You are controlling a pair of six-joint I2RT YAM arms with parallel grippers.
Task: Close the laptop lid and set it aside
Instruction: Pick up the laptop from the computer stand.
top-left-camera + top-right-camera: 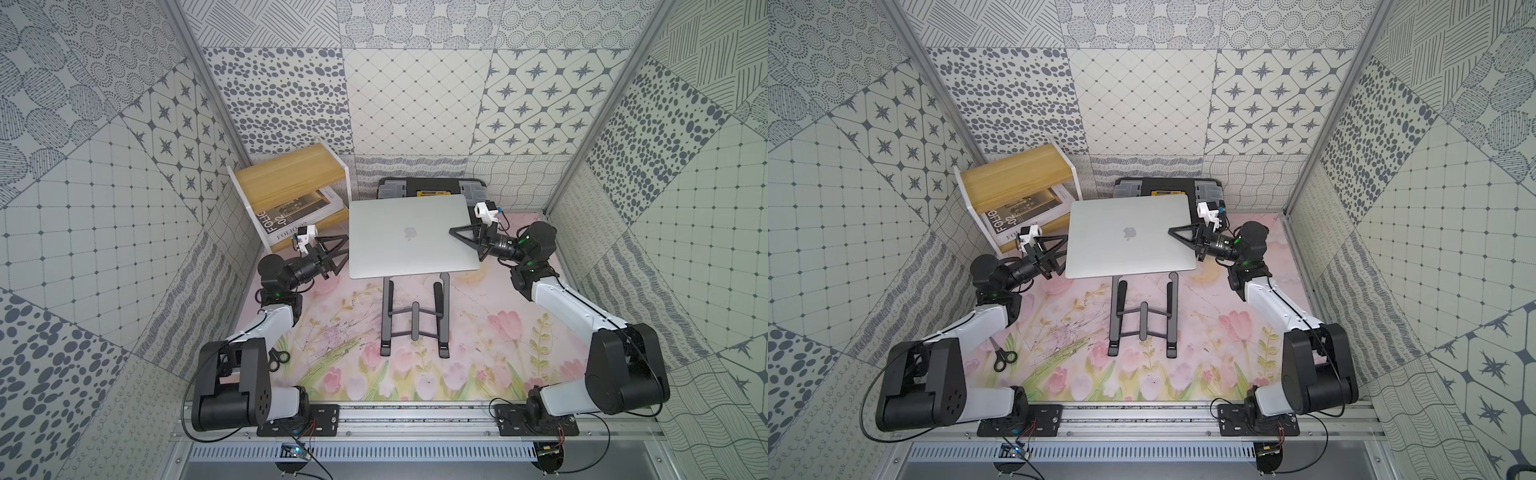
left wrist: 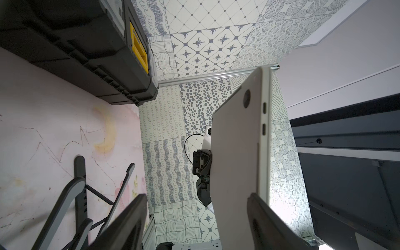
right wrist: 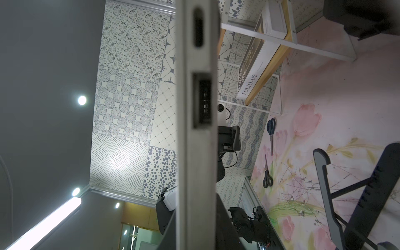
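**On the floral mat: lid down, laptop not yet put aside**

Grey-and-white patterned panels wall in a tabletop covered by a pink floral mat (image 1: 332, 353), matte and scuffed with dark scratches.

The closing is done. At the centre of both top views the laptop (image 1: 411, 249) lies flat, and the laptop lid (image 1: 1129, 253) is down with its apple logo facing up.

The right gripper (image 1: 454, 231) is clamped on the laptop's right-hand edge. The left gripper (image 1: 338, 253) stands spread at the opposite edge. In its wrist view that edge runs between the parted fingers, gripped by neither.

That view also shows open space between the laptop's underside and the folding stand (image 1: 415, 324), so the machine looks lifted off it. Setting it aside remains, probably with both arms.

- **Laptop:** thin brushed aluminium with rounded corners, a round black rubber foot (image 2: 246, 98) and slotted ports in its side.
- **Stand:** dark grey bars, hinged and angular.
- **Above the laptop in frame:** a ribbed black-and-yellow toolbox (image 1: 432, 187).
- **Upper left:** a pale wood shelf (image 1: 286, 174) holding a glossy book (image 1: 291, 220).
- **Lower left:** black-handled scissors (image 1: 1003, 357).
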